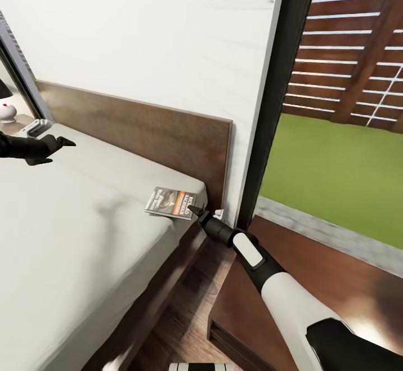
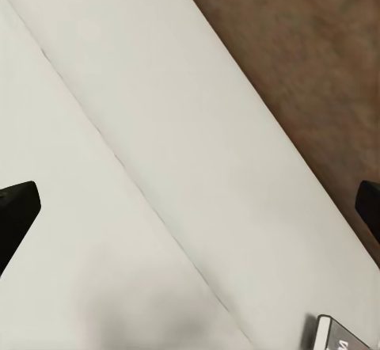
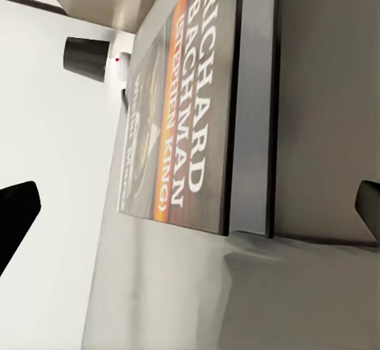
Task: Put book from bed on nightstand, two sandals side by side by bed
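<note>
The book (image 1: 170, 202), a thick hardcover with an orange band and white lettering, lies flat on the grey mattress of the bed (image 1: 73, 231), at the corner beside the headboard (image 1: 168, 133). My right gripper (image 1: 196, 211) reaches its near edge from the side. In the right wrist view the book (image 3: 190, 104) lies just ahead, and the right gripper (image 3: 190, 211) is open with a fingertip at each side. My left gripper (image 1: 56, 145) hovers open over the far side of the mattress (image 2: 158, 168). A dark-brown nightstand (image 1: 347, 270) stands under my right arm. The sandals are out of view.
A second nightstand at the far left carries a lamp (image 1: 6, 111) and a small white object (image 1: 36, 127). A black-framed window (image 1: 285, 97) rises just right of the headboard, showing grass and a slatted fence. Wood floor runs between bed and nightstand (image 1: 184, 309).
</note>
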{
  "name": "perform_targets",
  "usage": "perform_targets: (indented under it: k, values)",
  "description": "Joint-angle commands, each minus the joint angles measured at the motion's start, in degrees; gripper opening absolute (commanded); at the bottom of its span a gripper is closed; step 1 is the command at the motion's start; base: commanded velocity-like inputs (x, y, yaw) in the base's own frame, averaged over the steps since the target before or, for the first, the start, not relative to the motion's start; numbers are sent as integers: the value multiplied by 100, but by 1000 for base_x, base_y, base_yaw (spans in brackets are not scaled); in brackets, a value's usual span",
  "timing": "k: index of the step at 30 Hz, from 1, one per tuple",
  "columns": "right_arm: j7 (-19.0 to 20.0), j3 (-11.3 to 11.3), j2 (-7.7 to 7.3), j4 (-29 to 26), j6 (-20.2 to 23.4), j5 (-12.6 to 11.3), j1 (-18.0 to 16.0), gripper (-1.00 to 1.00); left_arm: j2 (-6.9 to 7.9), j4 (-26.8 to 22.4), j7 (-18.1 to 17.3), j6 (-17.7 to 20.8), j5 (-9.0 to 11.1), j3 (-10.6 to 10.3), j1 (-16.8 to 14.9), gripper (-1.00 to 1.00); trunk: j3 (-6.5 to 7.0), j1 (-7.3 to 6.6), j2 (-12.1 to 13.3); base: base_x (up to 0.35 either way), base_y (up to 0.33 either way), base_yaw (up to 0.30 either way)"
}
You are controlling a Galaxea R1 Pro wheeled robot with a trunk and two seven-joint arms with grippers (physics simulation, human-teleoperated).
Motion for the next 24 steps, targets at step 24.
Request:
perform_targets:
  k: [24]
  values:
    - [3,65,0,-5,16,-34,-4,100,-2,-10,50,13,60,-13,-3,100,-168,-1,-2,0,0,0]
